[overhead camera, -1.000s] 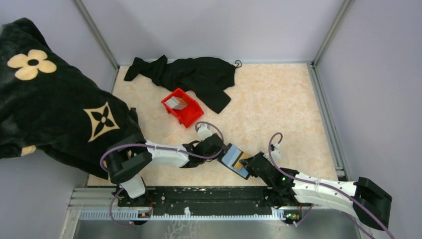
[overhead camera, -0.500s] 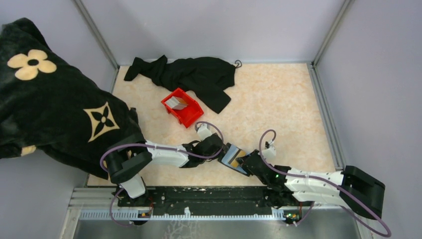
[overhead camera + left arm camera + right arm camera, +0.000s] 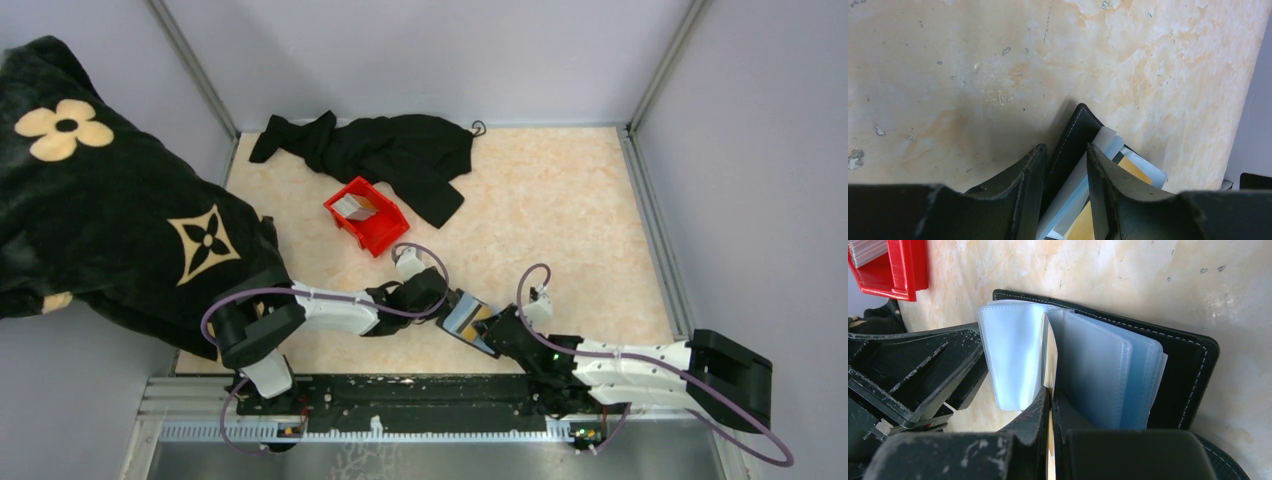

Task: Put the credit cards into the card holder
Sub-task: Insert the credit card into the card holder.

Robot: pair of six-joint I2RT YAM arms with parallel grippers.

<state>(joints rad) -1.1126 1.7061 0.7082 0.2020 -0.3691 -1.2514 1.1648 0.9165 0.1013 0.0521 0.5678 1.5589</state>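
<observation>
Top external: card holder (image 3: 464, 316) sits open near the table's (image 3: 560, 200) front edge, long axis diagonal, far-left to near-right. Left gripper (image 3: 1063, 167), half-open, clamps its black cover. Right gripper (image 3: 1051, 399) is pinched tight on what looks like a credit card (image 3: 1050, 357).

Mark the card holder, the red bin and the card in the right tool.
card holder (image 3: 1188, 365), right wrist view, black stitched cover.
red bin (image 3: 386, 231), top view, front wall.
credit card (image 3: 1050, 357), right wrist view, thin edge between the clear sleeves.

We read no words, numbers or brand names anywhere; the black blanket (image 3: 120, 180) bears only a tan flower (image 3: 65, 128) and a four-pointed star (image 3: 205, 243), both unlettered.
</observation>
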